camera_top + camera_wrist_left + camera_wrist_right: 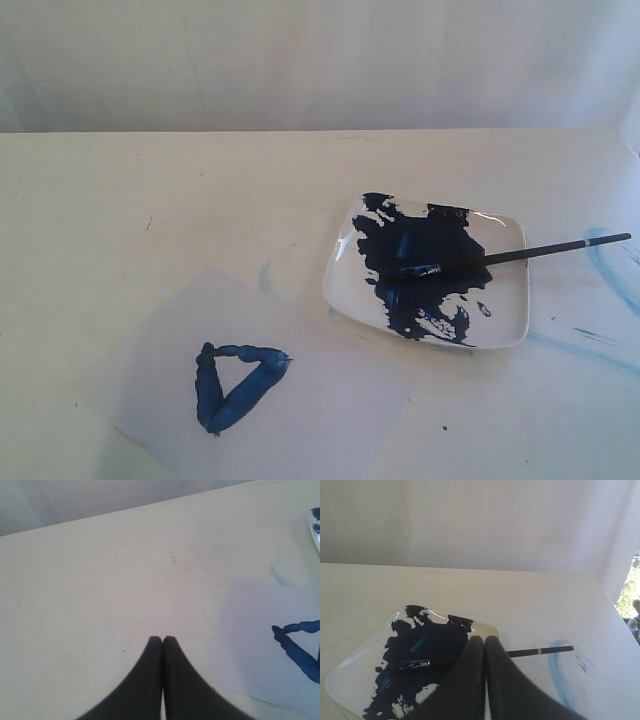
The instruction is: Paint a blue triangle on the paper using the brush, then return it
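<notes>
The blue triangle is painted on the paper, which lies on the table in front of the plate. The brush lies across the white plate, its bristles in the dark-blue paint and its handle jutting over the plate's right rim. Neither gripper shows in the exterior view. My left gripper is shut and empty over bare table, beside the paper and triangle. My right gripper is shut and empty, raised near the plate; the brush passes behind its fingers, untouched.
A large dark-blue paint blotch covers much of the plate. Pale blue smears mark the table right of the plate, and a small one lies left of it. A white backdrop stands behind the table's far edge.
</notes>
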